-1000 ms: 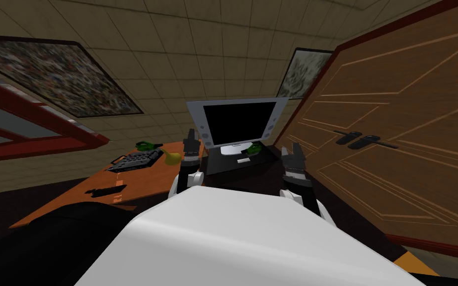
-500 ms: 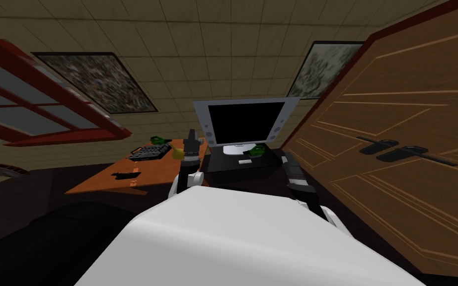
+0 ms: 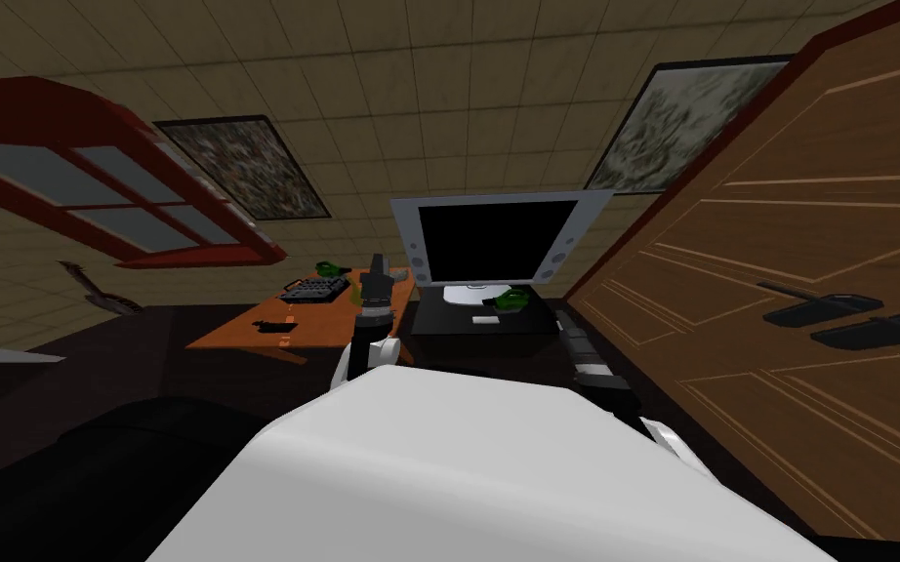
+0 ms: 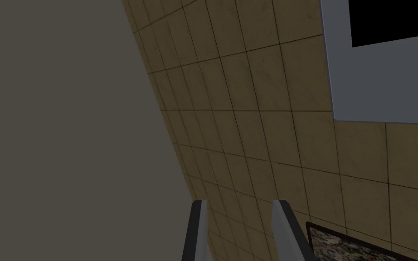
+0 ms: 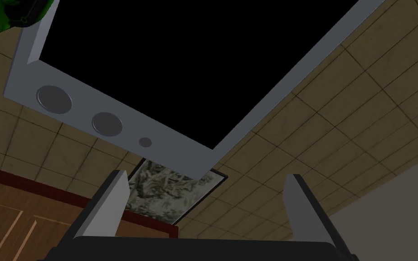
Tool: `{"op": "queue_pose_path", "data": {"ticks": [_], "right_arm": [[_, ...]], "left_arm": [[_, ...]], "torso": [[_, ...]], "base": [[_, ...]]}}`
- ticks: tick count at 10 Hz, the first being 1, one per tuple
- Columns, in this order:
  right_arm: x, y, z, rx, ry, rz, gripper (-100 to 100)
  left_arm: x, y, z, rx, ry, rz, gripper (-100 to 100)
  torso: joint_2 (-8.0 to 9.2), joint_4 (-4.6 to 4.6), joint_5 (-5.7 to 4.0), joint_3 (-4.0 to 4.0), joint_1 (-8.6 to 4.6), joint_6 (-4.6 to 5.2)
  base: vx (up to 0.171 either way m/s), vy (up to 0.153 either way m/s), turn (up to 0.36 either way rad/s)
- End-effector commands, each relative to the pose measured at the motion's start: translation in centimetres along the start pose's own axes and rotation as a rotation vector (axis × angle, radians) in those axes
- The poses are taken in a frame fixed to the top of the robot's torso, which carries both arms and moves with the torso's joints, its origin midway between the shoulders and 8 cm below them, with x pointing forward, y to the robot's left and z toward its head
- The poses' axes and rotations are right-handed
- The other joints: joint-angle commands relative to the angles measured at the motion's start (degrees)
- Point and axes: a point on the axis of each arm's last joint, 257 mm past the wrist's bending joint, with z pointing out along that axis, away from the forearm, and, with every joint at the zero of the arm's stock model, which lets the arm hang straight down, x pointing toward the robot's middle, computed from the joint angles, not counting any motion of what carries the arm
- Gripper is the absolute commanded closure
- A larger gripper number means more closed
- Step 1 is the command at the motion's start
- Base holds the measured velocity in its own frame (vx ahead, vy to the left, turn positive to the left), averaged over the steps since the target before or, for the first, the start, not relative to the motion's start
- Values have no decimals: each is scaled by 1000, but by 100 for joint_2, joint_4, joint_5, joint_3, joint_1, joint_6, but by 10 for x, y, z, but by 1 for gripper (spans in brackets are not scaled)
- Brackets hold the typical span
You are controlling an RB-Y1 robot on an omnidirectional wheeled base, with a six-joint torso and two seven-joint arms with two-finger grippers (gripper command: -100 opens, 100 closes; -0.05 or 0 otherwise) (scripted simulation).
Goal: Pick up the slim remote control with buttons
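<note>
Orange counter (image 3: 331, 317), where the slim dark remote (image 3: 267, 327) is seen lying flat, well apart from both hands; the right hand (image 5: 206, 179) is held spread, the left hand (image 4: 240, 206) narrowly parted.

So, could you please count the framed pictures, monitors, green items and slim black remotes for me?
Framed pictures: 2
Monitor: 1
Green items: 2
Slim black remote: 1
Total: 6
</note>
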Motion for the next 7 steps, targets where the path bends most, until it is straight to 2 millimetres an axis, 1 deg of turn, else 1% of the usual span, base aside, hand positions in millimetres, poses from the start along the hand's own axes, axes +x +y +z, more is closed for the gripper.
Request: {"op": "queue_pose_path", "data": {"ticks": [1,2,3,4,5,6,7], "right_arm": [[4,-18,-6,34,23,-27,-100],[7,-36,-15,73,65,-82,-100],[8,-44,-18,91,68,-81,-100],[10,-63,-28,129,112,-137,-100],[11,-71,-32,148,115,-136,-100],[13,-87,-43,179,161,-191,-100],[13,-98,-49,204,165,-190,-100]], "left_arm": [[0,0,0,0,0,0,0],[0,0,0,0,0,0,0],[0,0,0,0,0,0,0],[0,0,0,0,0,0,0],[0,0,0,0,0,0,0],[0,0,0,0,0,0,0],[0,0,0,0,0,0,0]], "torso": [[0,0,0,0,0,0],[1,0,-1,0,2,4],[4,1,0,2,-1,0],[3,1,-1,2,1,4],[2,1,0,1,3,-1],[1,0,0,1,4,5],[0,0,0,0,2,-1]], "base": [[-3,-47,129],[-12,-48,265],[-11,-46,133],[-9,-37,322],[-8,-39,158],[-9,-40,282],[-5,-43,171]]}}
